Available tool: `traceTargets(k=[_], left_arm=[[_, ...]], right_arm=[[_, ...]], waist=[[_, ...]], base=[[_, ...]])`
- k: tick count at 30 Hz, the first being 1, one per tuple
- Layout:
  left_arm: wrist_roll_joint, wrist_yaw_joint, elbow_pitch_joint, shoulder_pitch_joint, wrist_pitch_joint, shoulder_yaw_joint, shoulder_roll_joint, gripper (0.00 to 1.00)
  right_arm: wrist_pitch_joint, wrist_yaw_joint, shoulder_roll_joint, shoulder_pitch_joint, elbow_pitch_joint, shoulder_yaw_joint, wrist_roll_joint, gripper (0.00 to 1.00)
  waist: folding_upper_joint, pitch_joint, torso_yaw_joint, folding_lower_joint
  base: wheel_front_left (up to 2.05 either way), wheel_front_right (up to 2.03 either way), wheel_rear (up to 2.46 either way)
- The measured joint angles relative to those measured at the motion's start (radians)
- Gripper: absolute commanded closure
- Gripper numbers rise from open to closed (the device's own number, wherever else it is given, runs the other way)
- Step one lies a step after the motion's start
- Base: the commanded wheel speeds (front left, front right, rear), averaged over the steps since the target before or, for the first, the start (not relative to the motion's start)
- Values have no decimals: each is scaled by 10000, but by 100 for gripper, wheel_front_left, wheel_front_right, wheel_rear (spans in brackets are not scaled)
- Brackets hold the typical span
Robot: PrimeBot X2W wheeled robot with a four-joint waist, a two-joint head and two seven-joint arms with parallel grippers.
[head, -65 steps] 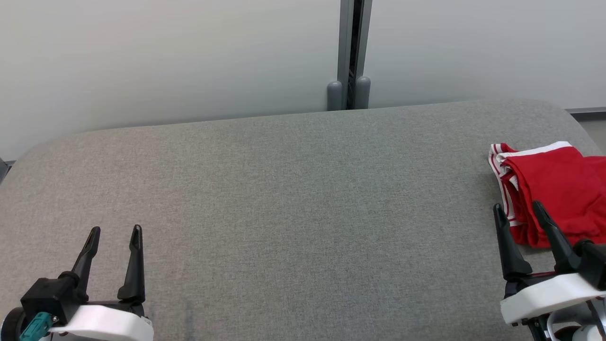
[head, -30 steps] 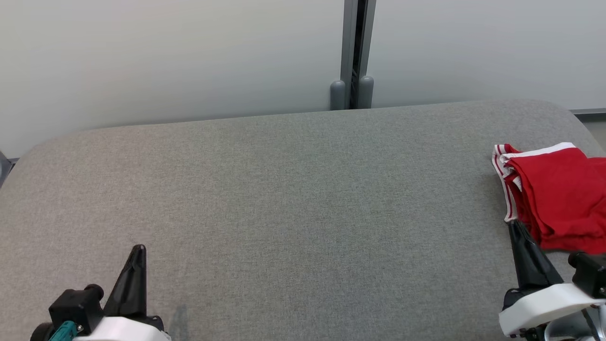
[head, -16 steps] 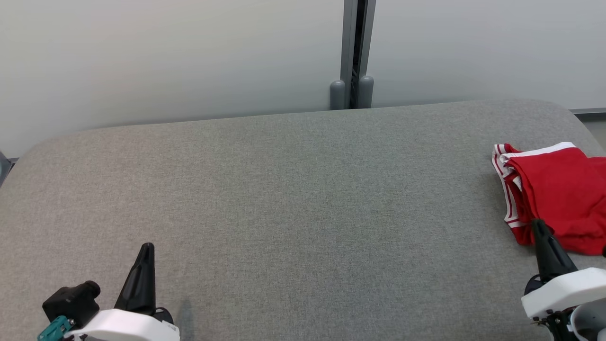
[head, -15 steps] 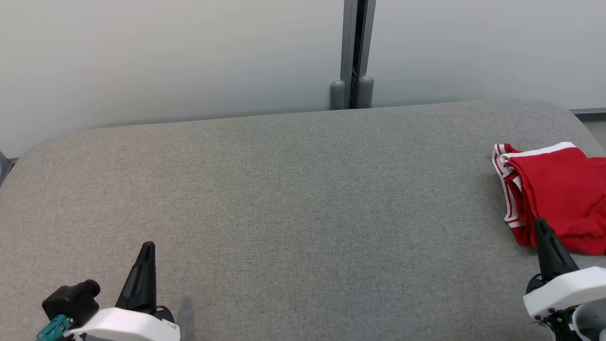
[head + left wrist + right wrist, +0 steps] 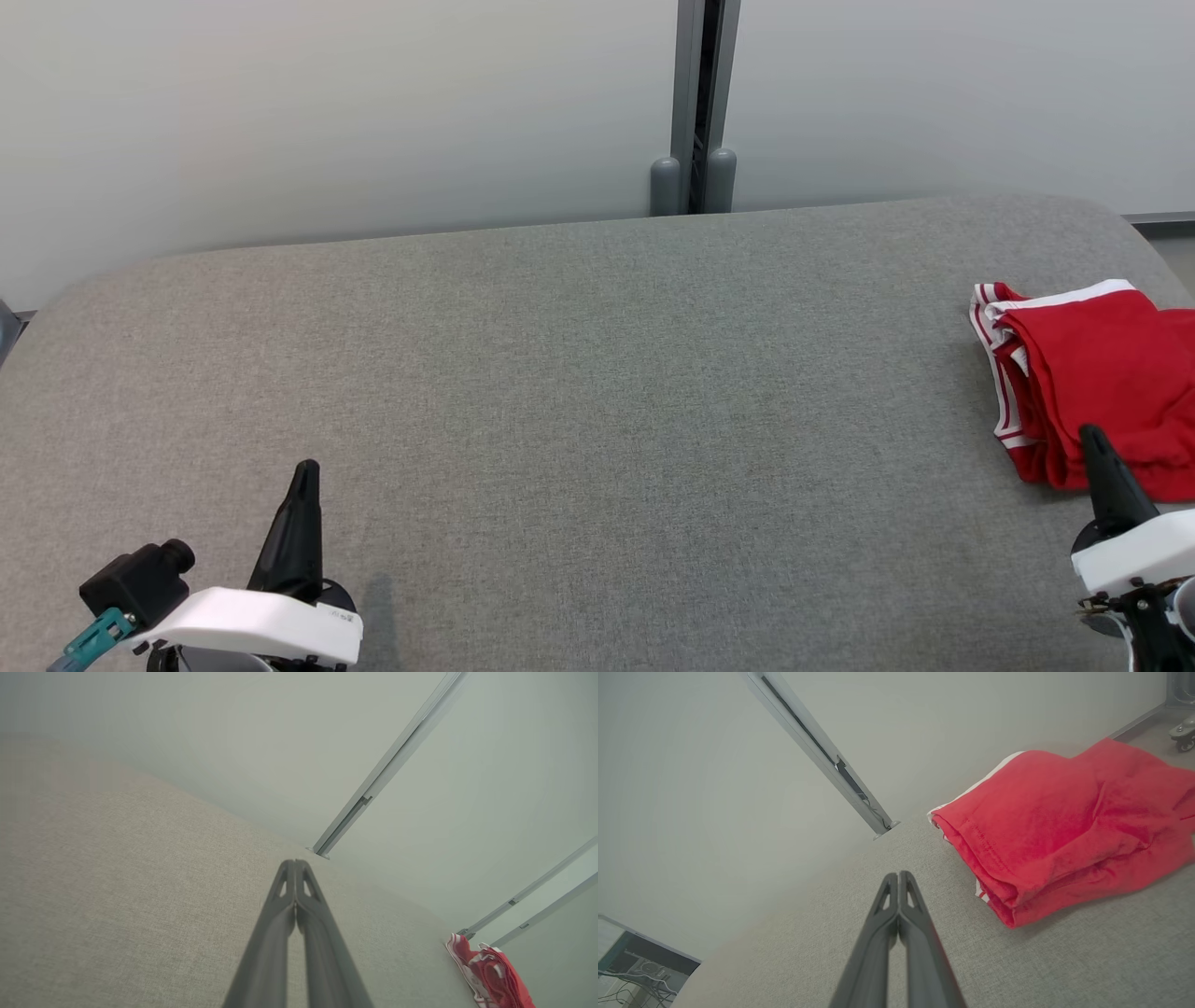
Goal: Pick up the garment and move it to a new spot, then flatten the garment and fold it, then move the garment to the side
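Note:
The garment is red with white stripes, folded into a thick bundle at the right edge of the grey padded table. It also lies at the right of the right wrist view and small at the lower right of the left wrist view. My right gripper is shut and empty, its tips just in front of the garment's near edge, with a gap to the cloth in the right wrist view. At the near left my left gripper is shut on nothing, fingers pressed together.
A pale wall with a grey vertical post runs behind the table. A caster wheel stands on the floor beyond the table's right end. Cables and dark equipment sit past the left end.
Both grippers went from open to shut. The right gripper drew back towards me and rightward, off the garment's near edge. The left gripper shifted slightly right and forward. The garment stayed put.

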Motion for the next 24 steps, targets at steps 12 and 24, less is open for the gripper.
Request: traceTargets(k=[12, 24], left_arm=[[-1379, -393, 343, -280, -127, -4, -322, 100], [-2681, -756, 650, -616, -221, -4, -633, 100]], right_arm=[[650, 0, -17, -428, 493, -564, 1488, 100], [1252, 0, -58, -779, 959, -1057, 2922, 100]], waist=[[0, 7, -4, 0], [0, 15, -10, 0]], base=[[0, 0, 0], [0, 0, 0]])
